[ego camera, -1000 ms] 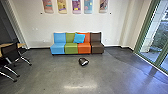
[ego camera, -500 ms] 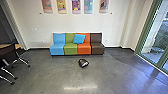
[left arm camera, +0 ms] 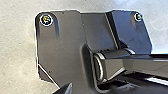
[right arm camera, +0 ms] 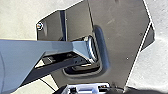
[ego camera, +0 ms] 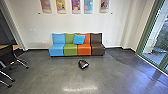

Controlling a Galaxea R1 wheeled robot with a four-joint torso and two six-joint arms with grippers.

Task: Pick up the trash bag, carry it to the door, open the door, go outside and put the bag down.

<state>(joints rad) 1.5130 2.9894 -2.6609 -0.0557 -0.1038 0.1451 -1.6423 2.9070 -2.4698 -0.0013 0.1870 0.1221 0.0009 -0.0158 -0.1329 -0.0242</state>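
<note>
The trash bag (ego camera: 83,64), dark with a pale shiny patch, lies on the grey floor ahead of the robot, in front of the coloured sofa and apart from it. On the right of the head view stands the green-framed glass door or window front (ego camera: 145,47), with daylight beyond it; whether any panel stands ajar I cannot tell. Both wrist views look down on the robot's own dark plate and jointed bar above pale floor. No bag can be seen at either wrist.
A sofa (ego camera: 84,49) of blue, green, orange and brown seats, with a blue cushion (ego camera: 79,39), stands along the far wall (ego camera: 115,25). Black chairs (ego camera: 7,57) with metal legs and a wooden tabletop (ego camera: 17,46) are at the left. Posters hang above the sofa.
The head camera has moved slightly forward: sofa and bag show a little larger and lower, and the chairs slide toward the left edge. The bag itself has not visibly moved.
</note>
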